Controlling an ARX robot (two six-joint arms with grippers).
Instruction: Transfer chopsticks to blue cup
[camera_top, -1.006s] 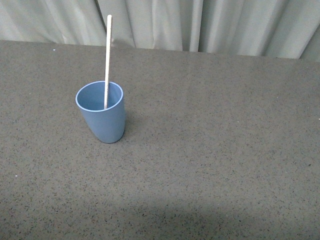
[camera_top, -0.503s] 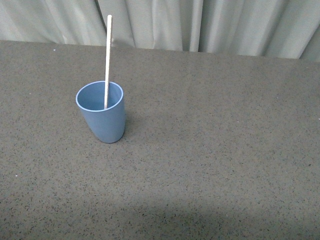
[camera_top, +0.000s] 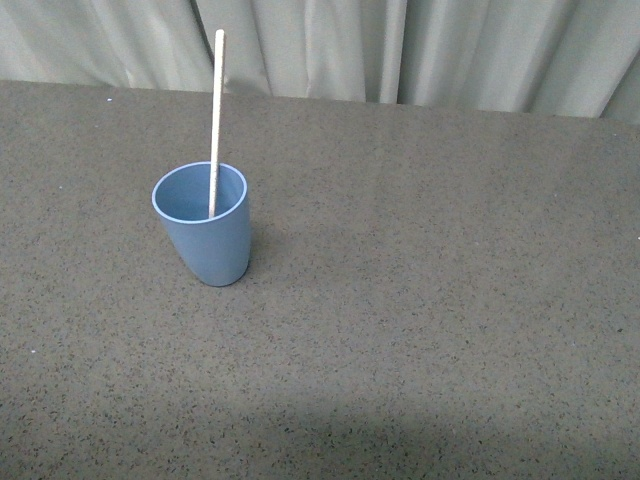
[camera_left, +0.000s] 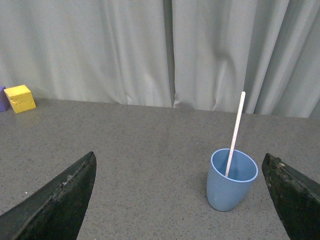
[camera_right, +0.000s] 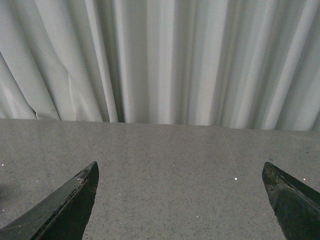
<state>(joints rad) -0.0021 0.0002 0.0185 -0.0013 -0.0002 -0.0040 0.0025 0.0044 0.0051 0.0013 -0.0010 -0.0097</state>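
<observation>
Black jaws of both grippers wide apart, empty — chopsticks (camera_top: 215, 120) upright in blue cup (camera_top: 203, 238).

I see no change from the earlier front views: nothing has moved on my screen over the last second.

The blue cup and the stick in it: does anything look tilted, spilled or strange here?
Nothing stands out. The blue cup stands upright on the table, and the chopsticks stand in it, leaning lightly on the rim. Nothing is spilled. Both grippers are open and hold nothing.
</observation>
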